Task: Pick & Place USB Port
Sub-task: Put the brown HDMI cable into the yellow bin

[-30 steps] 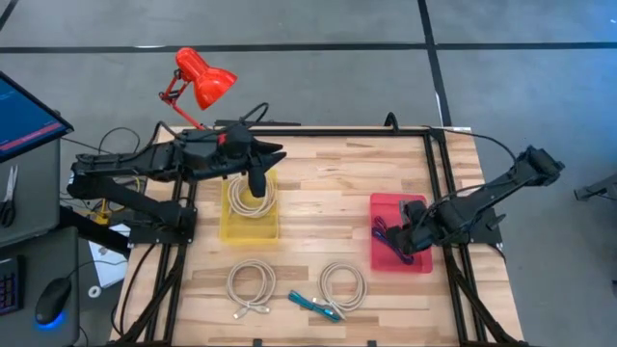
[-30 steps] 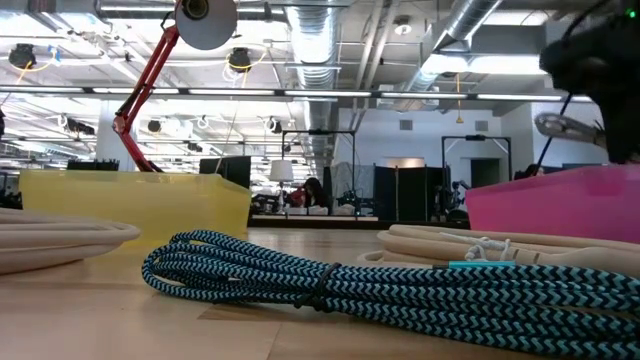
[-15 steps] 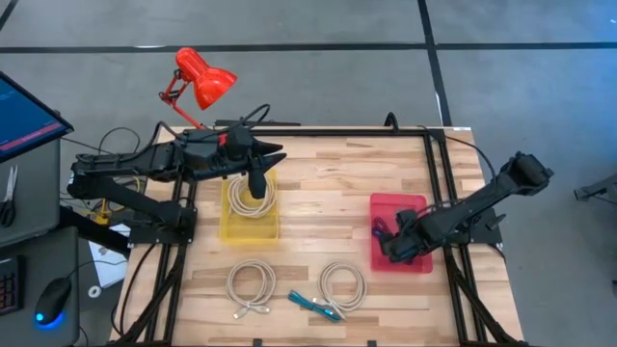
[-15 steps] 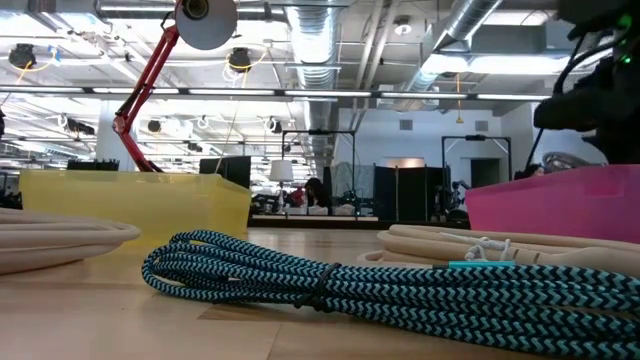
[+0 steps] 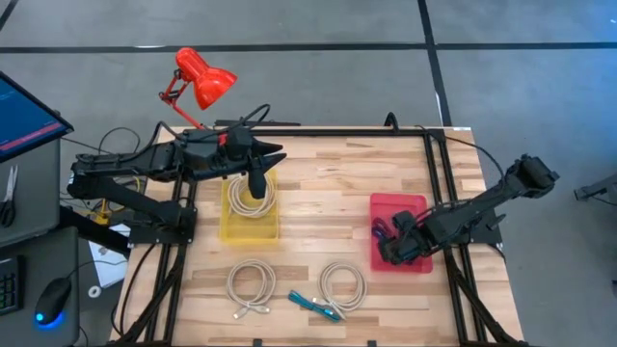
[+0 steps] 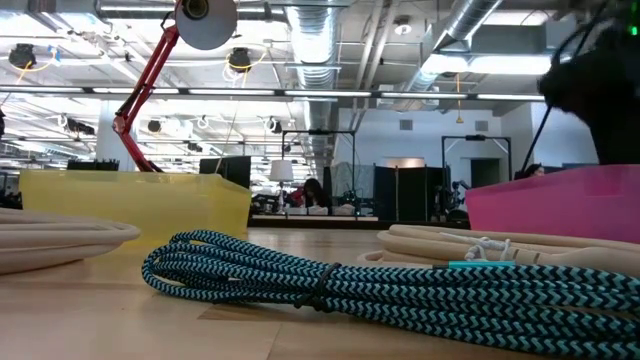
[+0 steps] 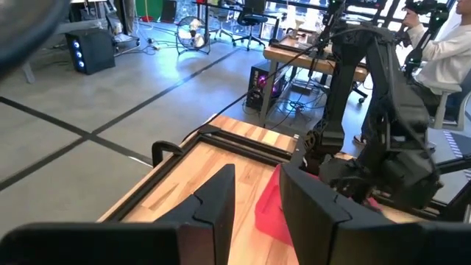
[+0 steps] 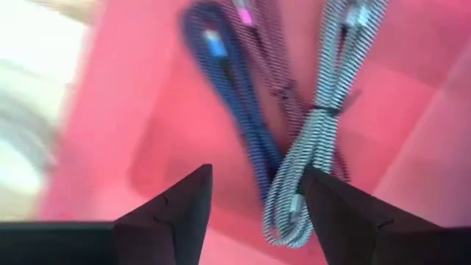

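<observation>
No lettering, label, brand or number can be read anywhere in these views; the blue monitor screen (image 5: 24,116) off the table's left edge may carry text, but it is illegible.

You have open bare wood between the yellow bin (image 5: 250,210) and the red bin (image 5: 400,246). Along the near edge, two white cable coils (image 5: 253,285) and a teal braided cable (image 5: 315,306) block the way. The red lamp (image 5: 200,79) overhangs the far-left corner.
</observation>
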Robot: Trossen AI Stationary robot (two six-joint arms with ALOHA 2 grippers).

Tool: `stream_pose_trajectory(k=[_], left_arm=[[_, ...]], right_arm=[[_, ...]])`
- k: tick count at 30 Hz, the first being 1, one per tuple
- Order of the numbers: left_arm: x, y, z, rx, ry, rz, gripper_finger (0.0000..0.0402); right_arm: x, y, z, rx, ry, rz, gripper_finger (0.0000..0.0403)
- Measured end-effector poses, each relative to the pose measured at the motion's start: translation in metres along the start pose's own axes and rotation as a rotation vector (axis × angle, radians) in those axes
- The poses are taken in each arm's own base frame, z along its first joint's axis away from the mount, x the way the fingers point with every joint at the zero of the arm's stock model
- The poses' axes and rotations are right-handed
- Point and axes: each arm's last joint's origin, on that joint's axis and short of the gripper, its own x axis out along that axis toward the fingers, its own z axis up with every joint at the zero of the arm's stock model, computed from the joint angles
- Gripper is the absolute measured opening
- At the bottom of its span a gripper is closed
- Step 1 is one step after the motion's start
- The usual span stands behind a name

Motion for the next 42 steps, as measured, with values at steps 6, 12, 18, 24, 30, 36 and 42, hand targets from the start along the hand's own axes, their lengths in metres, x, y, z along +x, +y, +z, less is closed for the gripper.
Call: stream_pose_trajectory(k=[6,12,18,24,30,36,42], left_arm=[[0.0,0.0,0.0,0.0,0.001,0.0,0.0106],[0.0,0.0,0.0,-0.007,0.001,0.0,0.0106],[0.0,0.0,0.0,-0.011,0.002,0.0,0.0106],[0.0,0.0,0.0,-0.01,0.003,0.001,0.0106],[0.0,0.0,0.0,-0.01,0.004,0.001,0.0106],[0.0,0.0,-0.001,-0.01,0.006,0.001,0.0106],[0.0,0.0,-0.001,-0.008,0.011,0.002,0.0106]], right_arm=[[-0.036,0.012,0.005,-0.123,-0.041,0.154,0.02],[-0.074,0.031,0.008,-0.303,-0.064,0.301,0.0163],[-0.096,0.057,0.01,-0.436,-0.102,0.379,0.0144],[-0.082,0.083,0.014,-0.579,-0.124,0.306,0.0166],[-0.054,0.103,0.015,-0.715,-0.099,0.203,0.0203],[-0.024,0.123,0.012,-0.795,-0.062,0.141,0.0221],[0.004,0.139,0.004,-0.82,0.002,0.161,0.0216]])
